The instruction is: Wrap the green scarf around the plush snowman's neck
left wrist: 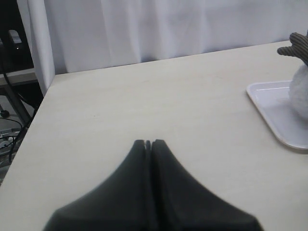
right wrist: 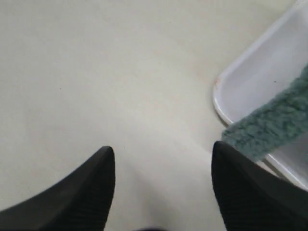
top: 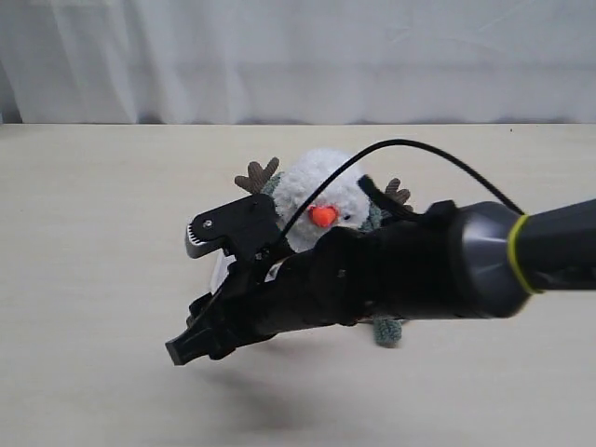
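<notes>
Plush snowman face-on, exterior view only

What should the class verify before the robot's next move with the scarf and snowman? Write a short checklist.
1. The right gripper open and empty: ok.
2. The left gripper shut, off the tray: ok.
3. The plush snowman on the tray: ok.
4. The green scarf fully round the neck: cannot tell, the right arm hides it.

The right arm hides the plush snowman below its head — most of the green scarf too.
</notes>
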Controlling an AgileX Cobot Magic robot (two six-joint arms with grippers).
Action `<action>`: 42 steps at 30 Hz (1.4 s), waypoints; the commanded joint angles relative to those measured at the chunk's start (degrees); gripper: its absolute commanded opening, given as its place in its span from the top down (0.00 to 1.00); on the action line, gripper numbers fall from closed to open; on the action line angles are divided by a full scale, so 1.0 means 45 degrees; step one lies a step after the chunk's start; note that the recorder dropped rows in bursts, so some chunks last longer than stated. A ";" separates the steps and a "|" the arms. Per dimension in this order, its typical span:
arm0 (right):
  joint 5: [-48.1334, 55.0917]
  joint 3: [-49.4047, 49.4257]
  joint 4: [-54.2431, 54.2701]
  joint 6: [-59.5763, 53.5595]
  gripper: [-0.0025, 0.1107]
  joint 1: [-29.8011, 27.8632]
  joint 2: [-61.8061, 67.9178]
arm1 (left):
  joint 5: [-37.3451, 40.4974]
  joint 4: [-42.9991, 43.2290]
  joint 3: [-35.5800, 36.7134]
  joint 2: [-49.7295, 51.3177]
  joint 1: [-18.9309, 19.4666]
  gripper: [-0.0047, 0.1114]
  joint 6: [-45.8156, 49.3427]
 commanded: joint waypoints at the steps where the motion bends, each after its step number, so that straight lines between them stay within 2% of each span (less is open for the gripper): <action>1: -0.0303 -0.1061 -0.1163 0.0052 0.50 0.0025 0.0768 | -0.0124 -0.0011 0.0043 -0.0037 0.0014 0.96 -0.0048; 7: -0.0562 -0.2047 -0.4076 0.0052 0.62 0.0025 0.0854 | -0.0124 -0.0011 0.0043 -0.0037 0.0014 0.96 -0.0048; 12: -0.1049 -0.2198 -0.7365 0.0052 0.62 0.0225 0.0809 | -0.0124 -0.0011 0.0043 -0.0037 0.0014 0.96 -0.0048; 17: -0.2251 -0.2198 -0.7769 -0.0313 0.64 0.0243 0.0805 | -0.0148 -0.0011 0.0043 -0.0037 0.0014 0.96 -0.0048; 19: -0.2681 -0.2198 -0.7769 -0.1399 0.66 0.0243 0.0805 | -0.0148 -0.0011 0.0043 -0.0037 0.0014 0.96 -0.0048; 21: -0.2736 -0.2198 -0.7634 -0.4054 0.67 0.0278 0.0805 | -0.0148 -0.0011 0.0043 -0.0037 0.0014 0.96 -0.0048; 23: -0.2967 -0.2198 -0.5777 -0.6363 0.67 0.0278 0.0780 | -0.0148 -0.0011 0.0043 -0.0037 0.0014 0.96 -0.0048; 25: -0.4330 -0.2116 -0.1915 -0.9769 0.67 0.0308 0.0780 | -0.0148 -0.0011 0.0043 -0.0037 0.0014 0.96 -0.0048; 26: -0.6278 -0.2116 0.2579 -1.2483 0.67 0.0431 0.0780 | -0.0148 -0.0011 0.0043 -0.0037 0.0014 0.96 -0.0048; 28: -0.9595 -0.2333 0.7550 -1.5548 0.67 0.0742 0.0780 | -0.0148 -0.0011 0.0043 -0.0037 0.0014 0.96 -0.0048; 30: -1.1006 -0.2335 0.9847 -1.8332 0.67 0.0772 0.0780 | -0.0148 -0.0011 0.0043 -0.0037 0.0014 0.96 -0.0048; 33: -1.1533 -0.2335 1.3457 -2.0164 0.67 0.0692 0.0748 | -0.0148 -0.0011 0.0043 -0.0037 0.0014 0.96 -0.0048; 42: -0.9788 -0.2768 1.3929 -1.9516 0.67 0.0918 -0.0510 | -0.0148 -0.0011 0.0043 -0.0037 0.0014 0.96 -0.0048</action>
